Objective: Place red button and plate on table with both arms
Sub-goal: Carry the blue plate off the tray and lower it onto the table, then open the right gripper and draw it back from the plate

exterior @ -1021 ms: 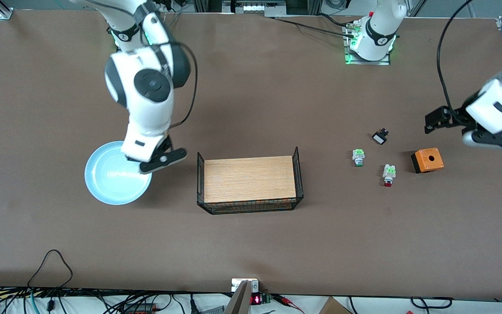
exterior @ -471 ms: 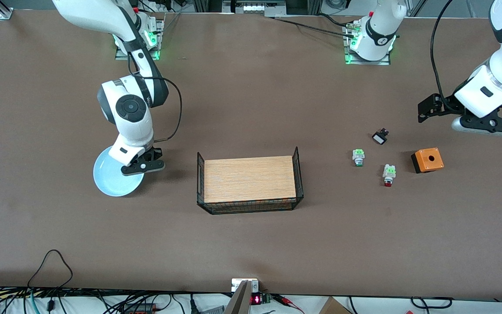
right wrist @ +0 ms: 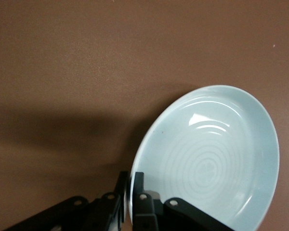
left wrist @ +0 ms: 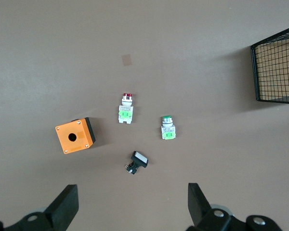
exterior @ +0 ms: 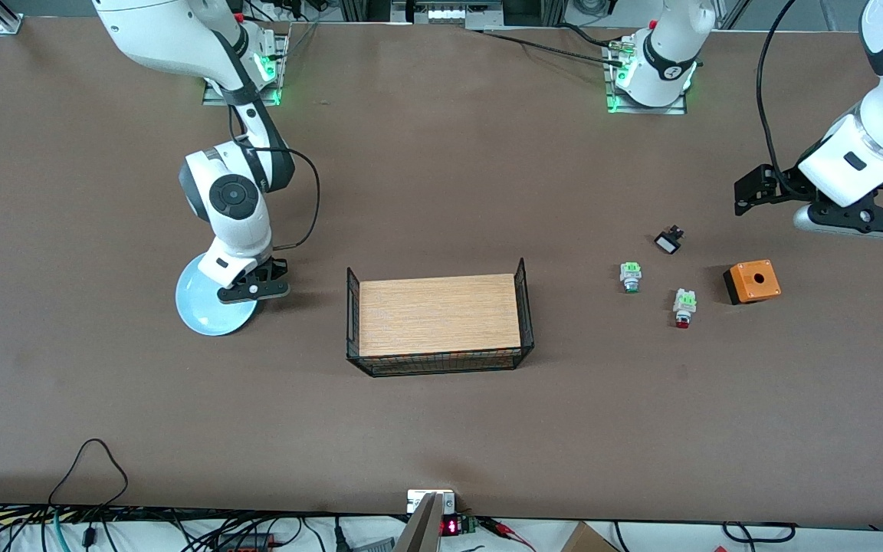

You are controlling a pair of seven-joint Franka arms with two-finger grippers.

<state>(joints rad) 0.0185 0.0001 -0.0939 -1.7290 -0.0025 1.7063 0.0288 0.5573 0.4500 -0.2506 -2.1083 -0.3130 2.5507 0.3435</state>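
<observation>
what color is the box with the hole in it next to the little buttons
Orange on top with black sides: the box shows best in the left wrist view, beside the red button.

High front view; two downward wrist-cams

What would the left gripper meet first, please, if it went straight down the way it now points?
Probably bare table. The left gripper, jaws open, points down at the tabletop; the black-and-white switch lies closest to its line, though depth is unclear, so it might touch that first.

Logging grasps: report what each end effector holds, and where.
Right end effector grips the plate by its rim. Left end effector is open, holding nothing.
</observation>
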